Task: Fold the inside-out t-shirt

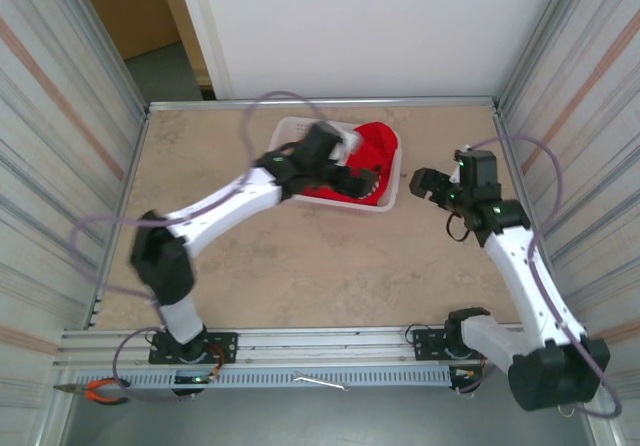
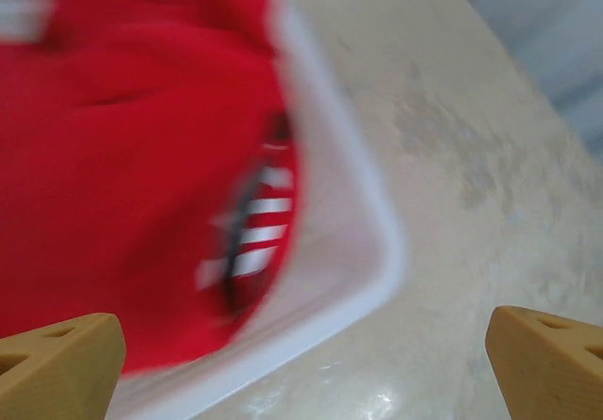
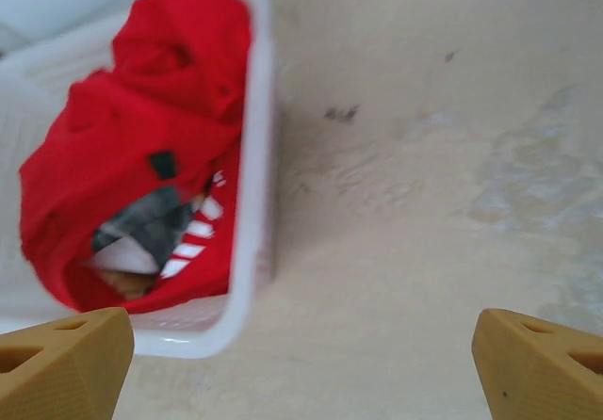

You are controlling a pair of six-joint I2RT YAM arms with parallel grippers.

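Inside-out t-shirt (image 1: pixel 378 156), bright red cotton and crumpled in a heap, lies in a shallow white plastic basket (image 1: pixel 392 204) toward 12 o'clock on the beige stone-patterned desk (image 1: pixel 300 266). The left end effector (image 1: pixel 358 180), its arm extended from 7 o'clock, hangs over the shirt inside the basket, with its tan fingers (image 2: pixel 57 363) spread wide and nothing between them. Its blurred wrist camera shows red cloth at 9 o'clock and a white-striped dark patch (image 2: pixel 252 234) on the shirt near the basket's rounded corner. The right end effector (image 1: pixel 425 184) sits at 3 o'clock of the basket, apart from its rim and above bare desk, also wide open and empty. Its wrist camera has basket and shirt at 10 o'clock.
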